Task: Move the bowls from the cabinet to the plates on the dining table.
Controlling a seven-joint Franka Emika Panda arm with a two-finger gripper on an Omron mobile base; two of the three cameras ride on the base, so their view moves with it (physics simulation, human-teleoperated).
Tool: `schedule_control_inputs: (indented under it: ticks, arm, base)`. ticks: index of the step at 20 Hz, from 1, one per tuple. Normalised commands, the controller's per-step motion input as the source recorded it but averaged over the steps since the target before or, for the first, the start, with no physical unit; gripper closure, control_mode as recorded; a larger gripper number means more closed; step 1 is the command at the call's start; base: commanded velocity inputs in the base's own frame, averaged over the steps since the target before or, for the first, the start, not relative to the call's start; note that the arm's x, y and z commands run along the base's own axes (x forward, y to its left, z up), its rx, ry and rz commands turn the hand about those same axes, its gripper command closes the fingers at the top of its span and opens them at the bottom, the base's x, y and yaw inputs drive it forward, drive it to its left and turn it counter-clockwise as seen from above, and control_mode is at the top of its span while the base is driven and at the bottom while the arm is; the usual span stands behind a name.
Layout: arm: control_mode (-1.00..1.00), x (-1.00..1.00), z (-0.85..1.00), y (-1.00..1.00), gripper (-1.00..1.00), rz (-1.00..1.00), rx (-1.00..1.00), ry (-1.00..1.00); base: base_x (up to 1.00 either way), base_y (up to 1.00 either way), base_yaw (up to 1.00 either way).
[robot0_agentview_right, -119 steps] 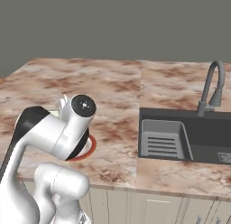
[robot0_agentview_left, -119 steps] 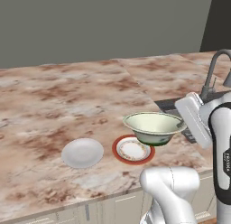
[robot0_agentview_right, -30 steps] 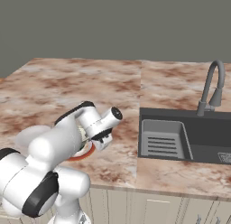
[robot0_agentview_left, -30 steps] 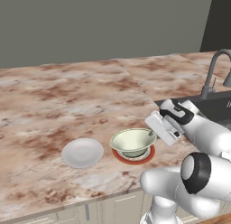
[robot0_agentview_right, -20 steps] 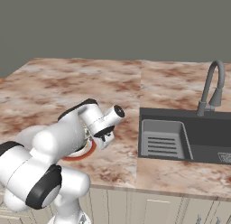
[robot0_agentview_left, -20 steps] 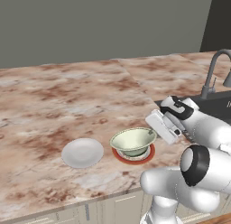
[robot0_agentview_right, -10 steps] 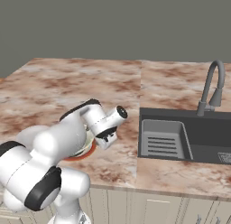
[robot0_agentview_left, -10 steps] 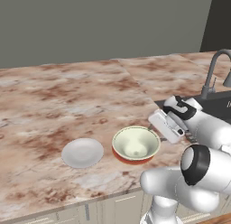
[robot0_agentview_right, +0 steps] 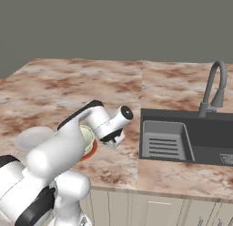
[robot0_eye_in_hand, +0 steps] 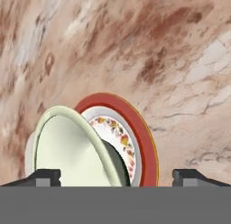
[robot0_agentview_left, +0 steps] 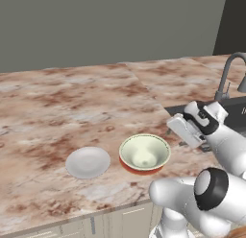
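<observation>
Cream-white and wide, the bowl [robot0_agentview_left: 144, 152] sits on the red-edged plate [robot0_agentview_left: 139, 169] on the marbled counter [robot0_agentview_left: 72, 107], near its front edge; from the left base view only a sliver of the red-orange rim peeks out under the bowl's near side. In the hand view the same bowl [robot0_eye_in_hand: 74, 151] shows with its dark base against the plate [robot0_eye_in_hand: 131, 137], whose flowered inner face and red edge stand clear beside it.

Just right of the bowl, the pincer [robot0_agentview_left: 185, 131] hangs with its jaws spread wide and nothing between them; the two dark fingertips [robot0_eye_in_hand: 43, 177] sit far apart at the bottom of the hand view, either side of the bowl, apparently not touching it. So this bowl looks delivered and let go.

Left of it, a little apart, lies a pale white plate [robot0_agentview_left: 88, 161] with nothing on it. By my reading that plate waits for the second bowl, so the job stands about half done: one bowl placed, one yet to be fetched from the cabinet and set down there.

Further right, past the arm, a dark sink [robot0_agentview_right: 182, 138] with a curved grey faucet [robot0_agentview_right: 213, 86] is set into the counter, well away from both plates
</observation>
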Motion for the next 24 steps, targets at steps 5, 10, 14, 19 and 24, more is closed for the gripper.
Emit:
schedule_control_inputs:
  ticks: [5,10,14,19,24]
  arm:
    - [-1.00,-0.64,0.22,0.01,-1.00,0.02,-0.24,-0.25]
    - [-1.00,-0.79,0.45,0.39,-1.00,0.13,-0.24,-0.34]
    - [-1.00,-0.60,0.47,0.74,-1.00,0.19,-0.17,-0.30]
    - [-1.00,-0.60,0.35,0.56,-1.00,0.21,-0.15,-0.18]
    - [-1.00,-0.60,0.27,0.14,-1.00,0.18,-0.13,-0.07]
  base:
    - [0.00,0.00,0.00]
    - [0.00,0.00,0.00]
    - [0.00,0.00,0.00]
    - [0.00,0.00,0.00]
    - [0.00,0.00,0.00]
